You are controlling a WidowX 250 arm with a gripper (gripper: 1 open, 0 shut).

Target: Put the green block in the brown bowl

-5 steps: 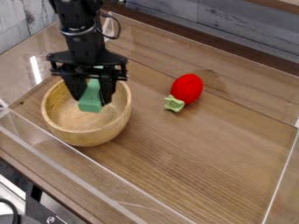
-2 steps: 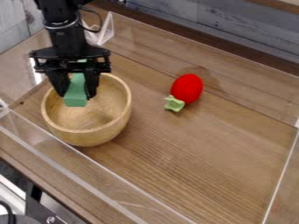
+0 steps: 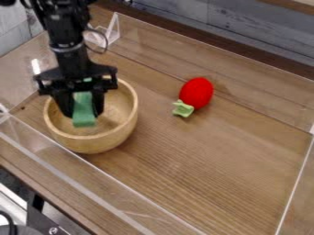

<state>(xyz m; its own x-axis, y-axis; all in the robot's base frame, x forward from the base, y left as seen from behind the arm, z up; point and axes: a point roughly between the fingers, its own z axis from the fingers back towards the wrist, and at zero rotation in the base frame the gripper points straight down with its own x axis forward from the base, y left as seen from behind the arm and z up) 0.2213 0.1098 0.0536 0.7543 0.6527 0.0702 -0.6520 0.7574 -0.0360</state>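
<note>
A black robot hand (image 3: 80, 95) points straight down, its fingers clamped on the upper end of the green block (image 3: 84, 109). The block hangs upright, long axis vertical, its lower end inside the bowl (image 3: 119, 131) near the left side. The bowl sits on a wooden bench (image 3: 221, 156). A red ball (image 3: 196, 91) and small green piece (image 3: 183, 109) lie close together, right.

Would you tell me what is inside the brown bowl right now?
The green block, gripped by the gripper, hangs down inside the brown bowl. They hide part of the bowl's floor.
</note>
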